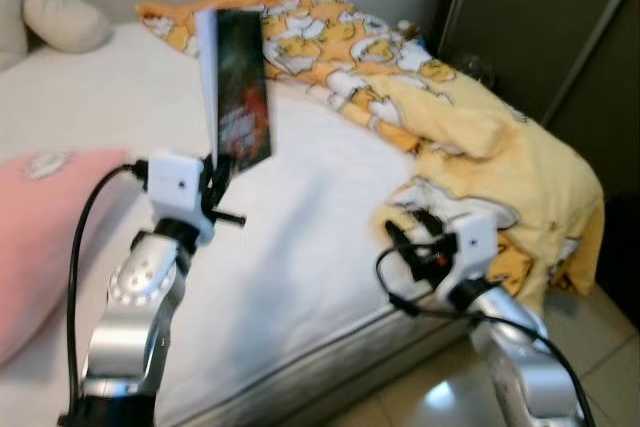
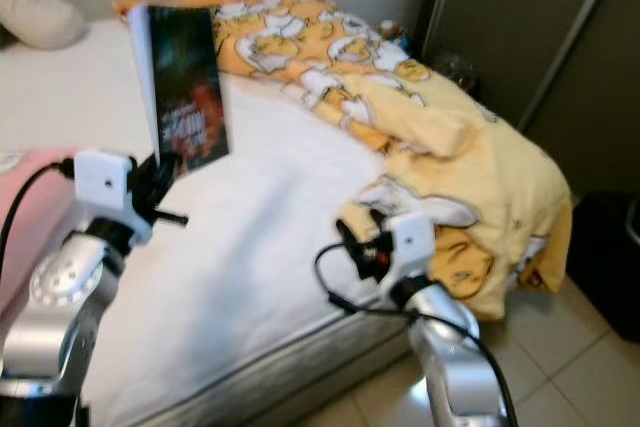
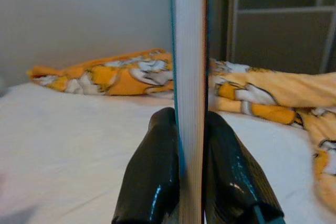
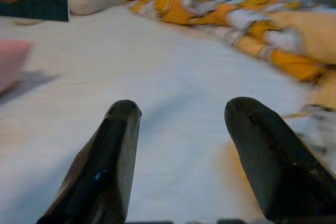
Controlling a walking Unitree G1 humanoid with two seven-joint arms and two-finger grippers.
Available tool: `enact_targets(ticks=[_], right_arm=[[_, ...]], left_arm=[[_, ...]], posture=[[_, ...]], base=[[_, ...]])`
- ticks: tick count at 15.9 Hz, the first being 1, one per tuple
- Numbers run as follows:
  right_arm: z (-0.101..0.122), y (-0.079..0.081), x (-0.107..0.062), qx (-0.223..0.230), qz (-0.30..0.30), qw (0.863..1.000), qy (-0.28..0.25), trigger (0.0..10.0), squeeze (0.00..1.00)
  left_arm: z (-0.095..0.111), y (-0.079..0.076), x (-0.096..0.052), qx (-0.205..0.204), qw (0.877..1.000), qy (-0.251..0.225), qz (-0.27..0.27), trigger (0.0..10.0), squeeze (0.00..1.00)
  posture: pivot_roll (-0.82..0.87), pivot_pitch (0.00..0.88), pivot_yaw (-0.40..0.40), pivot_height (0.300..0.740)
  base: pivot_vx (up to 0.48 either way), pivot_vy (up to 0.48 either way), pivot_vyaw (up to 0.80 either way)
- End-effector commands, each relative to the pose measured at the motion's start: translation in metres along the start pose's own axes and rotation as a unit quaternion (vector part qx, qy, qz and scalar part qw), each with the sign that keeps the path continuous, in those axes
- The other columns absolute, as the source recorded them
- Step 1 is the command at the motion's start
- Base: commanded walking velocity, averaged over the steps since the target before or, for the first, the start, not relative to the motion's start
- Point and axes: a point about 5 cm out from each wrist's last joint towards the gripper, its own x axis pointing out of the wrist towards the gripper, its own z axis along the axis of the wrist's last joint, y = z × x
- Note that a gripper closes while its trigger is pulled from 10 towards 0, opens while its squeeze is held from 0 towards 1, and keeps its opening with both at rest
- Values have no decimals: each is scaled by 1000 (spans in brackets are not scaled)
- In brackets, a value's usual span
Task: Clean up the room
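Observation:
A dark-covered book point(image 1: 238, 82) stands upright in the air above the white bed point(image 1: 300, 247), with my left gripper point(image 1: 222, 172) shut on its lower edge. In the left wrist view the book's white page edge point(image 3: 190, 51) runs between the two black fingers point(image 3: 152, 177). My right gripper point(image 1: 400, 232) hovers open at the bed's near right edge, beside the yellow duck-print blanket point(image 1: 480, 137). Its fingers point(image 4: 118, 145) have only bare sheet between them.
A pink pillow point(image 1: 40, 237) lies at the bed's near left. A cream soft toy point(image 1: 55, 7) sits at the far left by the wall. The blanket hangs over the bed's right corner. A dark wardrobe point(image 1: 540, 27) stands at the right, with tiled floor point(image 1: 610, 347) below.

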Motion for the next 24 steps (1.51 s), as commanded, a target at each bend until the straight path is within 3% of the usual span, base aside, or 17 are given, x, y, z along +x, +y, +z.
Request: enact_targets(ticks=[1,14,16,19,24], right_arm=[[5,5,4,-2,16,1000,-13,10000,0],[2,2,6,-1,22,1000,-14,10000,0],[3,-3,9,18,-23,999,-20,10000,0],[5,-14,6,22,-99,994,-33,10000,0],[4,-25,-6,35,-151,987,-36,10000,0]], left_arm=[[10,4,-1,10,1000,-18,10,10000,0],[-2,-1,-8,10,1000,7,14,10000,0],[-5,7,-3,47,998,19,42,10000,0],[-6,7,7,20,999,23,26,10000,0],[-6,0,13,14,1000,20,3,10000,0]], posture=[[-6,0,33,740],[-3,0,26,740],[-13,0,40,740],[-25,0,64,740],[-47,0,76,740]], base=[[0,480,800],[0,473,800],[0,-480,0],[0,-320,0],[0,0,-640]])
